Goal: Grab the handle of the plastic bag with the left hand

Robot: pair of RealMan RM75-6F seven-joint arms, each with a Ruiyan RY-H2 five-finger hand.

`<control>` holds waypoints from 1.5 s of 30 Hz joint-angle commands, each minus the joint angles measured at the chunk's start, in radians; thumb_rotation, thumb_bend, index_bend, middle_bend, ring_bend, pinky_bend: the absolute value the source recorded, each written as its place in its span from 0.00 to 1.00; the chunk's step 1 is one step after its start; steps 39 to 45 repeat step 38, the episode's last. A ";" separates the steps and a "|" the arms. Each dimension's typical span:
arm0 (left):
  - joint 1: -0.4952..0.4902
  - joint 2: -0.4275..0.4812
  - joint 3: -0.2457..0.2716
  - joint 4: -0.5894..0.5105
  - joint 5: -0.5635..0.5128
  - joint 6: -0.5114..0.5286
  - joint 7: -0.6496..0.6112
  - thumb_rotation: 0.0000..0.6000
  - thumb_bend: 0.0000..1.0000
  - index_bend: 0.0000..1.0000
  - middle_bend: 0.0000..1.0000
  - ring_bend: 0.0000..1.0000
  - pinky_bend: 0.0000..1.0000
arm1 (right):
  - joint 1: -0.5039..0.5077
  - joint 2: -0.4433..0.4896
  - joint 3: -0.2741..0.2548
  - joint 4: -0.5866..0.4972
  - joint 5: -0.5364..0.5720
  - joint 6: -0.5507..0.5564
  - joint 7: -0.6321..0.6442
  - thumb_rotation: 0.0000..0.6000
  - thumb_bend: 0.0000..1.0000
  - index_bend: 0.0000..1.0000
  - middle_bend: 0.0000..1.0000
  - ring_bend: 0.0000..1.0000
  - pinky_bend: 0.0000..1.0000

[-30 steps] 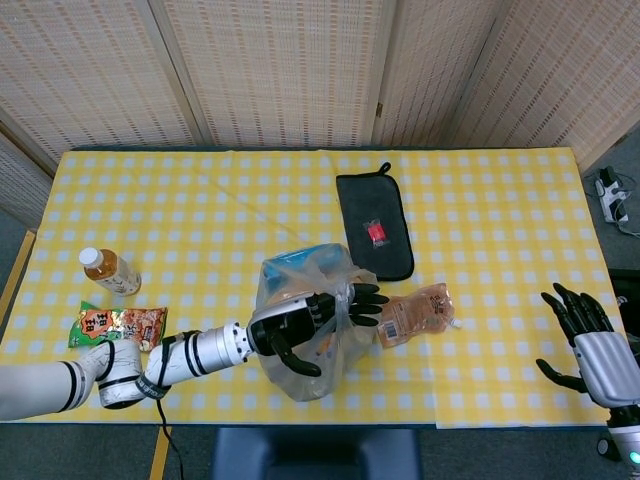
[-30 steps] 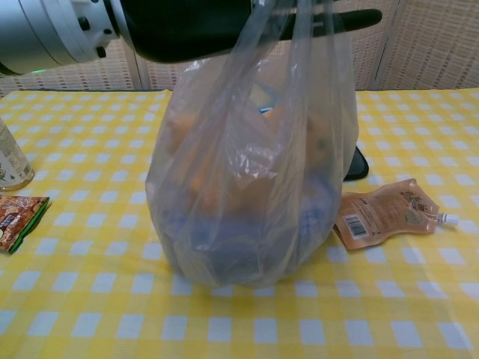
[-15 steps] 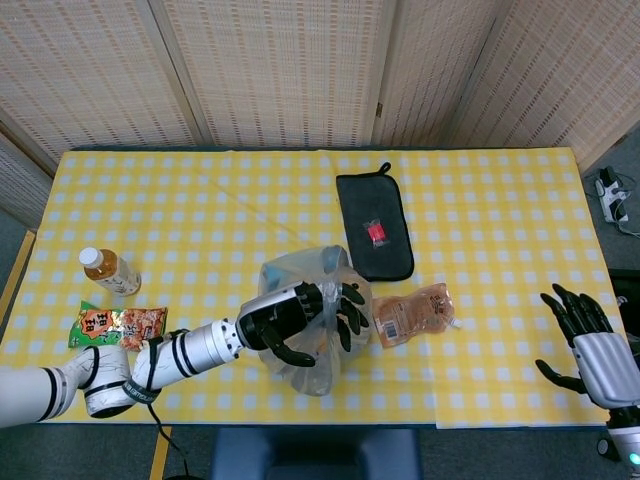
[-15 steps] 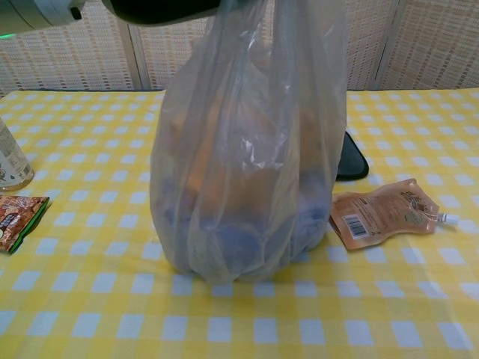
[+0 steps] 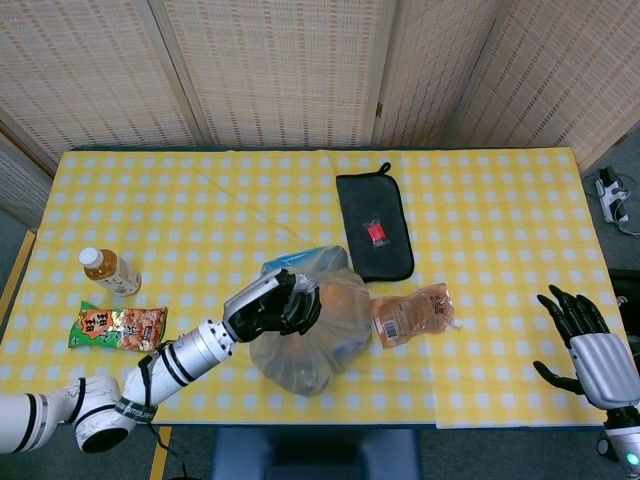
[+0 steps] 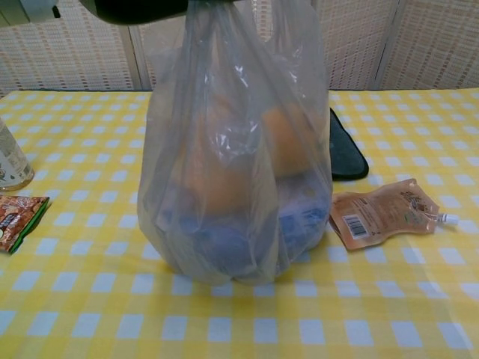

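Observation:
A clear plastic bag (image 5: 310, 335) (image 6: 236, 164) with orange and blue items inside stands on the yellow checked table (image 5: 200, 200), near its front edge. My left hand (image 5: 275, 303) sits over the bag's top with its fingers curled around the gathered handles, which are drawn up taut. In the chest view only the dark underside of the left hand (image 6: 135, 7) shows at the top edge, with the bag hanging from it. My right hand (image 5: 580, 335) hovers off the table's right front corner, fingers spread, holding nothing.
A tan drink pouch (image 5: 412, 313) (image 6: 382, 213) lies just right of the bag. A black zip pouch (image 5: 373, 225) lies behind it. At the left are a tea bottle (image 5: 108, 270) and a snack packet (image 5: 118, 326).
My left hand's fingers have gone from spread through the bag handles to curled tight around them. The hand shifted left, and the bag's top is now pulled together and upward.

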 commanded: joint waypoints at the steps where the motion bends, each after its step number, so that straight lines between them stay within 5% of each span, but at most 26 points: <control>1: 0.034 0.011 -0.026 -0.021 -0.020 -0.011 0.030 1.00 0.91 0.71 0.92 0.75 0.94 | 0.000 0.000 0.000 -0.001 0.001 -0.001 -0.003 1.00 0.27 0.00 0.00 0.00 0.00; 12: 0.078 0.106 -0.141 -0.086 -0.088 -0.061 0.051 1.00 0.92 0.71 0.92 0.75 0.94 | 0.000 0.000 -0.005 -0.006 -0.007 -0.001 -0.007 1.00 0.27 0.00 0.00 0.00 0.00; 27: 0.002 0.415 -0.478 -0.097 -0.327 -0.253 0.070 1.00 0.92 0.71 0.92 0.75 0.94 | 0.004 0.007 -0.002 -0.003 0.001 -0.008 0.020 1.00 0.27 0.00 0.00 0.00 0.00; 45: 0.019 0.402 -0.533 -0.086 -0.353 -0.324 0.109 1.00 0.92 0.71 0.92 0.75 0.94 | 0.007 0.009 0.004 0.004 0.021 -0.021 0.033 1.00 0.27 0.00 0.00 0.00 0.00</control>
